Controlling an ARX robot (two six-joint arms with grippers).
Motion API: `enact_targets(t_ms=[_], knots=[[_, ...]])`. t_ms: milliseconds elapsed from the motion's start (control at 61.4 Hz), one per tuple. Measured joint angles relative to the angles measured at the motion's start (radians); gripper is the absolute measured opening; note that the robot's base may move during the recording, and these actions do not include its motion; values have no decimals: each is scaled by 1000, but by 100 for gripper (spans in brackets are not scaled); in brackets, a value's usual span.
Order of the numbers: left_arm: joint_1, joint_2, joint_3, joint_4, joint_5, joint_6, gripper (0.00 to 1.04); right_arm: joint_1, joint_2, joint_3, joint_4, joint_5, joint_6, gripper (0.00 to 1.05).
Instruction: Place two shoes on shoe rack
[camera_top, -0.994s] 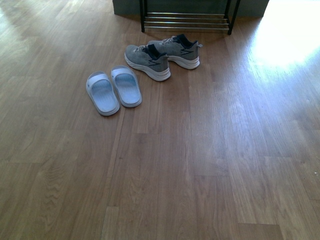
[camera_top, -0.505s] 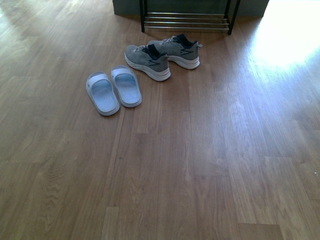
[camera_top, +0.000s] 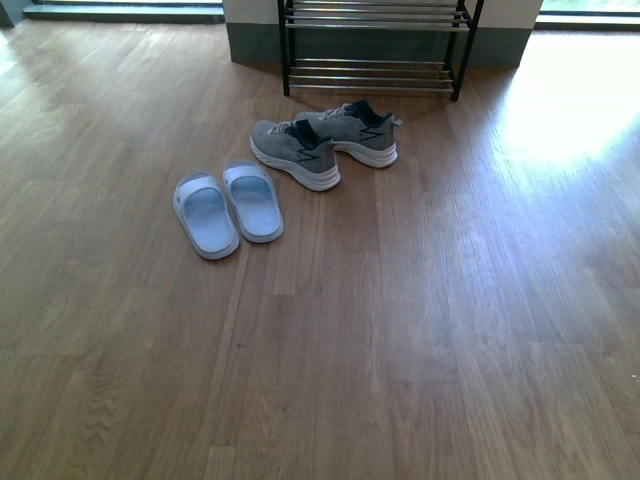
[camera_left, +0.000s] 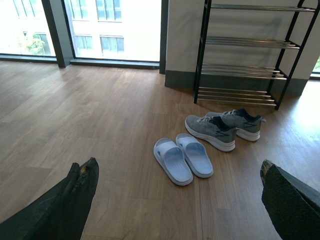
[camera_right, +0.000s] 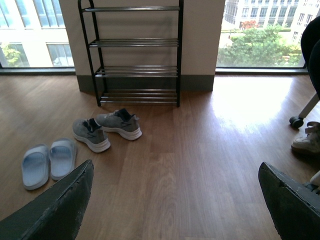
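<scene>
Left gripper (camera_left: 177, 166): both dark fingers (camera_left: 65, 207) are spread wide with nothing between them, and they hang above the floor (camera_top: 420, 340) without touching any shoe
Right gripper (camera_right: 176, 169): its fingers (camera_right: 57, 207) are just as wide apart and hold nothing
Slides (camera_top: 250, 203): the pale blue pair lies soles down on the floor, side by side and touching; from the left wrist they sit straight ahead of the gap between the left fingers, well beyond the tips; from the right wrist they lie out ahead of one finger, to the side of the gap
Sneakers (camera_top: 325, 142): a grey mesh pair with white soles and navy collars, upright on the floor; they are farther from both sets of fingers than the slides, near them but apart; one sneaker is angled across the front of the other, and the two look to be touching
Rack (camera_top: 375, 75): black frame with chrome rods in four tiers; it stands against the wall (camera_right: 200, 45) just behind the sneakers, farthest of all from the fingers; both pairs are on the floor, not on it
Floor: brown wood planks, with a bright patch of sun beside the rack on the right gripper's side
Windows (camera_left: 115, 30): daylight and buildings show on either side of the wall
Edge of the right wrist view: a white shoe (camera_right: 306, 138) and a chair caster (camera_right: 296, 121) lie beyond the other right finger, well apart from the rack
</scene>
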Motion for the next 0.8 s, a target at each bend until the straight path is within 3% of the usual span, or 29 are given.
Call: enact_targets(t_ms=[799], knots=[[0, 0, 0, 0, 0, 0, 95, 0, 0, 0, 0, 0, 0, 96]])
